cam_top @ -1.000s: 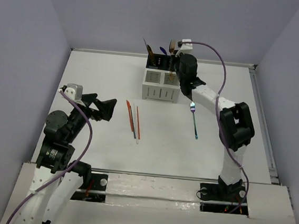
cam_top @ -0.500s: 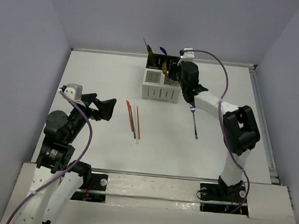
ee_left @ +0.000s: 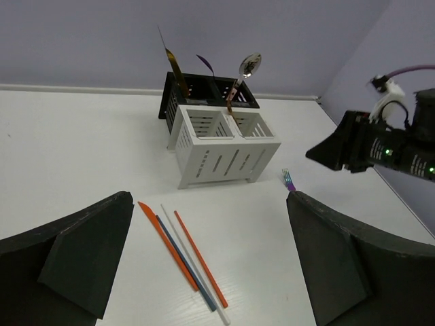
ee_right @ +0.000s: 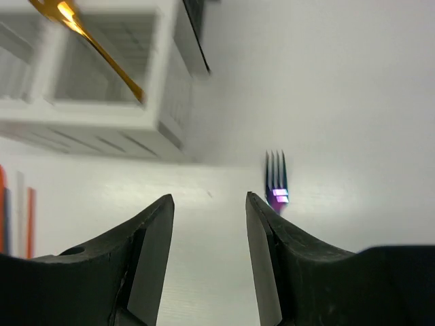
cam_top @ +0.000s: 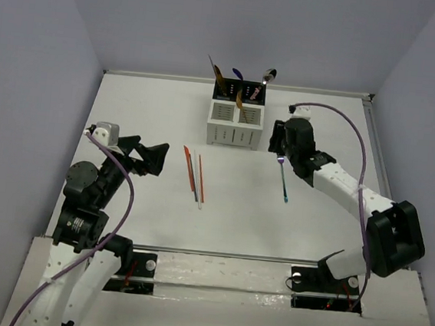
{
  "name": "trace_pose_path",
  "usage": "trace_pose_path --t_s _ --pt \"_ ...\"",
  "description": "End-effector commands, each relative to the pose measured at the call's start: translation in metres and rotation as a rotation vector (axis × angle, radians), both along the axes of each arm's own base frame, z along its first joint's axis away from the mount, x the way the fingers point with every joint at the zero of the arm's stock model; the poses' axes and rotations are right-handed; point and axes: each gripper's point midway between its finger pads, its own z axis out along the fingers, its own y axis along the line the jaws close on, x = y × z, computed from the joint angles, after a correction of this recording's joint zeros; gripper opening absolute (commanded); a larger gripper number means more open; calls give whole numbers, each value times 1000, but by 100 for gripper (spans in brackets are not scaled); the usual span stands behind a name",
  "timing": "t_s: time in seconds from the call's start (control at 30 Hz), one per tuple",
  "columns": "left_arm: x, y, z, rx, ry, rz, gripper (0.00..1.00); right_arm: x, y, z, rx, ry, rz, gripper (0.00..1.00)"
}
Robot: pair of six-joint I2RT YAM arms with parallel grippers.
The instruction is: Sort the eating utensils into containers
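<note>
The right hand (ee_right: 209, 201) hangs low over the desk (cam_top: 144, 125) just right of the white caddy (cam_top: 235, 126), its fingers spread apart and holding nothing. Past its right finger lies the iridescent fork (ee_right: 276, 180), flat on the desk with its tines toward the back wall, near the hand but not touching it. A gold utensil (ee_right: 102, 54) leans tilted in the white caddy's right-hand compartment. Right behind it stands a black caddy (ee_left: 178, 102) with a yellow knife (ee_left: 174, 64), a purple spoon (ee_left: 206, 64) and a silver spoon (ee_left: 249, 64) sticking up out of it.

The left hand (ee_left: 209, 197) is raised on the left side of the desk, fingers wide apart and empty (its camera looks straight at both caddies). In front of it, just off the white caddy's front left corner, the chopsticks (ee_left: 187, 255) lie side by side on the desk – orange-red ones, a pale one and a darker one close together.
</note>
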Motion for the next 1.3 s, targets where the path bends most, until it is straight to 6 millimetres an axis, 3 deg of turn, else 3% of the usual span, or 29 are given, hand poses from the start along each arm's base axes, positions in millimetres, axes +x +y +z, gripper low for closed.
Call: trace_pose_path --t_s 0.0,0.1,0.37,0.57,0.9,1.07,1.1,1.17,1.2,1.27 --pt "-1 -1 8 -4 -40 -6 99 -48 -46 -89 -108 328 -113 53" --pt "-1 0 8 -4 -39 -4 99 -53 -57 -105 -105 394 -122 53" --pt "0 -1 5 -2 -31 -6 99 -45 -52 -150 -142 537 -53 49" --pt "0 -2 5 0 -31 -12 99 -34 -54 -160 -140 552 -64 40" --pt "-3 -2 8 -3 -43 -16 99 -24 -56 -169 -140 577 -74 5" --pt "-5 -2 10 -6 -50 -20 99 -19 -59 -139 -129 513 -88 0" --pt "-4 -2 10 -5 -48 -21 99 -17 -60 -116 -113 456 -93 0" --pt "-4 -3 9 -5 -47 -23 99 -17 -60 -90 -90 389 -93 0" --pt "-4 -3 9 -4 -45 -23 99 -15 -58 -58 -56 305 -80 0" --pt "-3 -3 9 -3 -44 -21 99 -18 -48 -25 2 216 -16 0"
